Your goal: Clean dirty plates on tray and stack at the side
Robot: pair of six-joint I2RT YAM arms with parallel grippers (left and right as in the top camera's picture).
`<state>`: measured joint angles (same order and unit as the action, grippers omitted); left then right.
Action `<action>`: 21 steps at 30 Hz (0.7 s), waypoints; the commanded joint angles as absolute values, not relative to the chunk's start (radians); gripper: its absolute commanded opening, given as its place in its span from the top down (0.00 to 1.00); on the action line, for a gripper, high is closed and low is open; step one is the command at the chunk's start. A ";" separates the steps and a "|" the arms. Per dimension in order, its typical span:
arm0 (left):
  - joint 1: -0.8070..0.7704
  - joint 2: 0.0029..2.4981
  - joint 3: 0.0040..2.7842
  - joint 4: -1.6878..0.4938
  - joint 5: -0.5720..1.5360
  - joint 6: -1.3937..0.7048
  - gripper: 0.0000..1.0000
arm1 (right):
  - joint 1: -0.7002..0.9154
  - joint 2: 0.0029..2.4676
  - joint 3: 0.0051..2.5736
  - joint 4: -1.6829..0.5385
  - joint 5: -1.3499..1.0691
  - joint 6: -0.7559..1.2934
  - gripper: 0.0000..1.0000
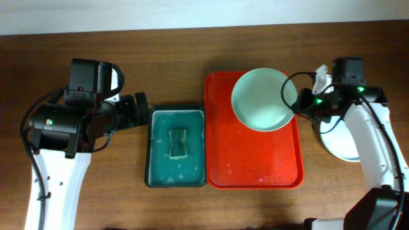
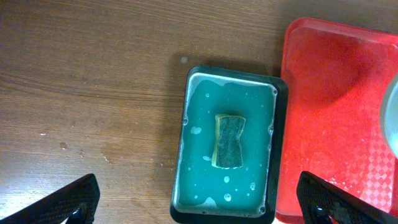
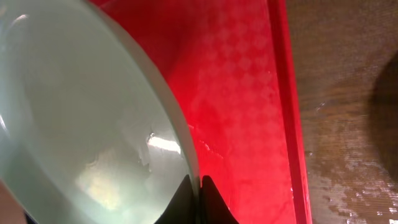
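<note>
A pale mint plate (image 1: 262, 99) is held tilted above the far right part of the red tray (image 1: 252, 163); its face looks free of smears. My right gripper (image 1: 298, 104) is shut on its right rim; the right wrist view shows both fingers (image 3: 198, 199) pinching the plate edge (image 3: 93, 124) over the tray (image 3: 242, 93). Another pale plate (image 1: 340, 142) lies on the table right of the tray, partly hidden by my right arm. My left gripper (image 1: 139, 108) is open and empty, hovering by the green basin; its fingers (image 2: 199, 202) spread wide in the left wrist view.
A dark green basin (image 1: 176, 148) with teal soapy water and a sponge (image 1: 178, 142) stands left of the tray; it also shows in the left wrist view (image 2: 227, 146). The tray surface is wet. Bare wooden table lies to the left and front.
</note>
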<state>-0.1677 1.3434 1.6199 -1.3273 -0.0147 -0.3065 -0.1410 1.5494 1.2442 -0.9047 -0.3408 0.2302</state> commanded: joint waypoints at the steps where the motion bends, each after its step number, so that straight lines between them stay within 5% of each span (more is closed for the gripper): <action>1: -0.163 1.335 1.633 -1.326 -0.014 -0.302 0.01 | -0.244 1.546 1.247 -0.895 -0.186 0.327 0.96; 10: -0.163 1.335 1.633 -1.326 -0.014 -0.302 0.01 | -0.821 1.658 1.247 -0.929 -0.304 0.320 0.96; 18: -0.163 1.335 1.633 -1.326 -0.014 -0.302 0.01 | -0.852 1.770 1.246 -0.922 -0.210 0.320 0.96; 19: -0.163 1.335 1.633 -1.326 -0.014 -0.302 0.00 | -0.851 1.773 1.246 -0.918 -0.184 0.319 0.94; 21: -0.163 1.335 1.633 -1.326 -0.014 -0.302 0.01 | -0.852 1.773 1.246 -0.919 -0.192 0.320 0.73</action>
